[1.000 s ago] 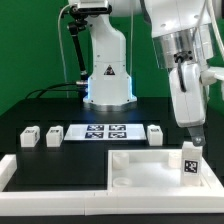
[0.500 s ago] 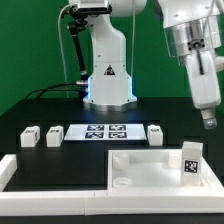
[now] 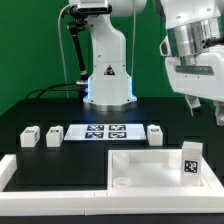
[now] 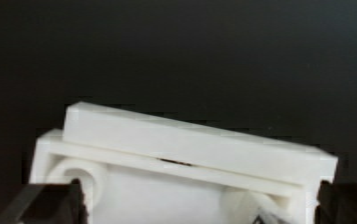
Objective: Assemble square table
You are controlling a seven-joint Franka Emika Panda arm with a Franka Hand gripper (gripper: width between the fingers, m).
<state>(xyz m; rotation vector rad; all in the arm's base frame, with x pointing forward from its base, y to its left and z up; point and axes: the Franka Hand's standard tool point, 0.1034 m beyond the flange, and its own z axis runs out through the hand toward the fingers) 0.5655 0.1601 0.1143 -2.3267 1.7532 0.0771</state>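
The white square tabletop (image 3: 140, 165) lies at the front right of the exterior view. One tagged white leg (image 3: 190, 160) stands upright on its right corner. Three more legs lie on the black table: two on the exterior view's left (image 3: 30, 136) (image 3: 54, 133) and one right of the marker board (image 3: 155, 134). My gripper (image 3: 205, 108) hangs above the standing leg, open and empty. In the wrist view the tabletop and leg (image 4: 184, 140) show as a white block below, with my dark fingers (image 4: 50, 205) wide apart on either side of it.
The marker board (image 3: 106, 131) lies flat in the middle of the table. White border rails (image 3: 45, 172) run along the front left. The robot base (image 3: 108, 85) stands at the back.
My gripper has let go of the leg on the tabletop's right corner and moved sideways above it. The leg stays standing.
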